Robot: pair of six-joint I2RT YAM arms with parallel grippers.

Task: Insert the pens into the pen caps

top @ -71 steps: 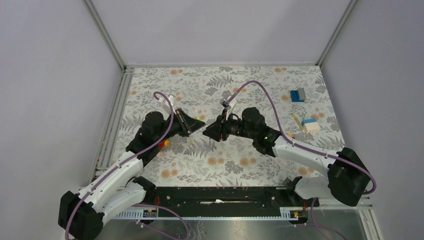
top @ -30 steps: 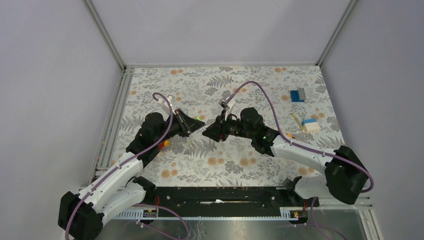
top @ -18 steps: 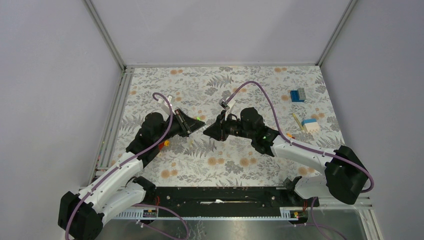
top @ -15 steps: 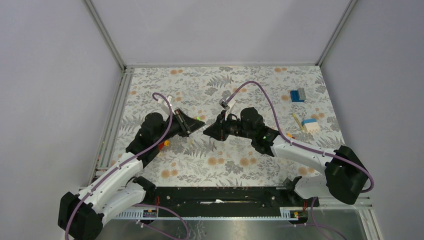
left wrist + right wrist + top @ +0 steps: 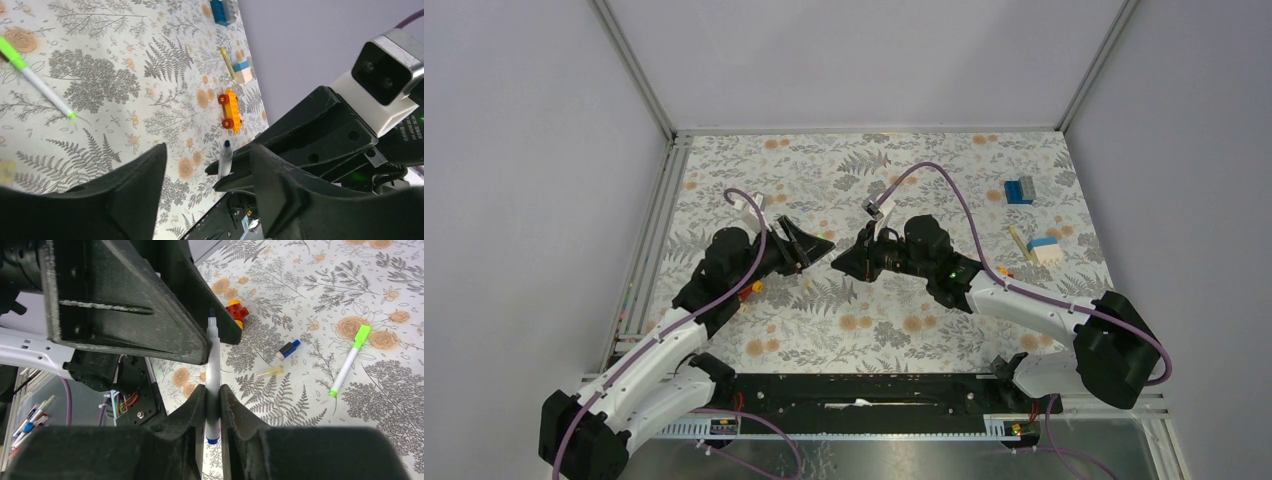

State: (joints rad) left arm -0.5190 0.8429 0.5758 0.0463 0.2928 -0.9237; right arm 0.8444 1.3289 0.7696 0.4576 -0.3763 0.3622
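Note:
A white pen (image 5: 213,365) with a dark blue tip stands between the pads of my right gripper (image 5: 213,390), which is shut on its barrel. The pen's tip points toward my left gripper (image 5: 207,147), whose fingers stand apart on either side of the pen (image 5: 225,159) without touching it. From above, the left gripper (image 5: 807,246) and right gripper (image 5: 837,262) meet nose to nose over the mat. A dark blue pen cap (image 5: 289,349) lies on the mat below. A second white pen (image 5: 348,362) with a bright green cap (image 5: 361,334) on one end lies beside it.
A short yellowish tube (image 5: 270,372) lies near the blue cap. A red and yellow toy (image 5: 237,311) sits close by. An orange toy car (image 5: 230,109), a blue brick (image 5: 1019,190), a white-and-blue brick (image 5: 1045,250) and a yellow stick (image 5: 1020,244) lie at the right.
My left gripper has gone from shut to open, its fingers now apart from the pen. My right gripper has closed onto the pen's barrel.

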